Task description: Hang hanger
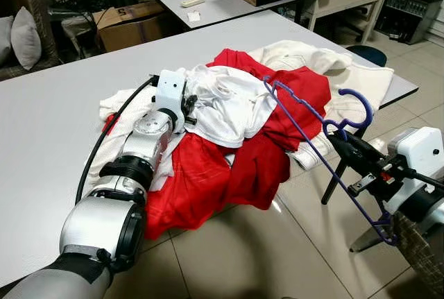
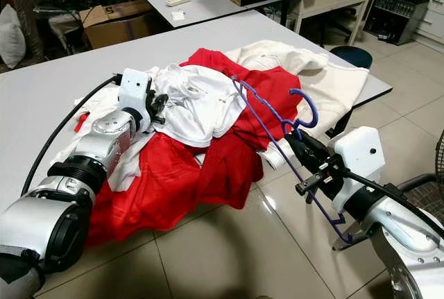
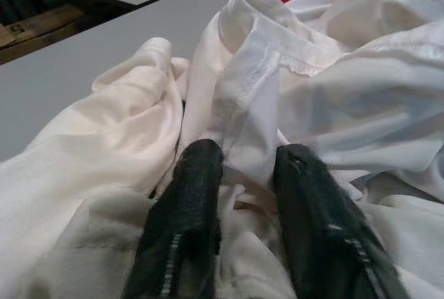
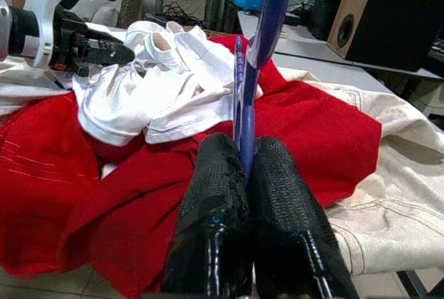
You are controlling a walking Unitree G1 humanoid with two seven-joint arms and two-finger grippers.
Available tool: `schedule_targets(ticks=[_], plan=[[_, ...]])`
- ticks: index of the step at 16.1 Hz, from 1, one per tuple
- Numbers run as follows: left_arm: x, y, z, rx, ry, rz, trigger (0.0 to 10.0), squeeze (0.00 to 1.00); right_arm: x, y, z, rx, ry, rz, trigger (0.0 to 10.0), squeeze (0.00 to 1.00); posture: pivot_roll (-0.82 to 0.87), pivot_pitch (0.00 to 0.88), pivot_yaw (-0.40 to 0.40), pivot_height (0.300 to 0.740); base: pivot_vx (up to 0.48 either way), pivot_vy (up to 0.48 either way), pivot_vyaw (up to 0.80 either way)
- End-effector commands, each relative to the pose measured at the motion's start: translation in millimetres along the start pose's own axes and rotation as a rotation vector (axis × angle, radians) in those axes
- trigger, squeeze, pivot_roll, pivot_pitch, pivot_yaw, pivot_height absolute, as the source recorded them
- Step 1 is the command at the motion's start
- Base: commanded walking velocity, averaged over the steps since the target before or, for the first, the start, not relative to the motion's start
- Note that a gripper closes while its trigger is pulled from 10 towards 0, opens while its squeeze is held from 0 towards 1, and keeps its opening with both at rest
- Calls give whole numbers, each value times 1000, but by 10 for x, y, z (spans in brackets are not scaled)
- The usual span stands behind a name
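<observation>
1. One purple hanger is held beside the table; one clothes pile lies on it.
2. The left wrist view shows the white collar fold up close.
3. The right gripper is pressed together on the hanger, off the table's edge.
4. The left gripper, slightly spread, is around a fold of the white shirt.

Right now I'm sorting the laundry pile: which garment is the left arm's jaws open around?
The white shirt atop the pile; the left gripper is open around its fold. The red garments lie underneath.
</observation>
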State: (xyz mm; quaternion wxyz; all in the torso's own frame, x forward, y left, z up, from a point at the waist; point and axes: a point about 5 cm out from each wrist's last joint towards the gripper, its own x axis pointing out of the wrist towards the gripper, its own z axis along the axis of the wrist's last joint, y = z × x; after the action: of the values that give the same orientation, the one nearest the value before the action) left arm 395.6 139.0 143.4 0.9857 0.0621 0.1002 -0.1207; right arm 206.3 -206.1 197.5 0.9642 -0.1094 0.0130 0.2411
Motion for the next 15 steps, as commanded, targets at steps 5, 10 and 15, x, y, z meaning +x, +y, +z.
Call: schedule_targets(ticks=[5,10,15], plan=[[13,16,42,-12,-1,-8,0,0,-14,38,37,-25,-18,-3,10000,0,-194,0,130,740,0,0,0],[5,174,285,-90,-112,42,0,0,-12,10,25,-39,-18,-37,10000,0,-189,0,128,740,0,0,0],[-235,774,1327,-150,-493,184,0,0,37,-20,21,-34,-41,-74,10000,0,-163,0,127,740,0,0,0]])
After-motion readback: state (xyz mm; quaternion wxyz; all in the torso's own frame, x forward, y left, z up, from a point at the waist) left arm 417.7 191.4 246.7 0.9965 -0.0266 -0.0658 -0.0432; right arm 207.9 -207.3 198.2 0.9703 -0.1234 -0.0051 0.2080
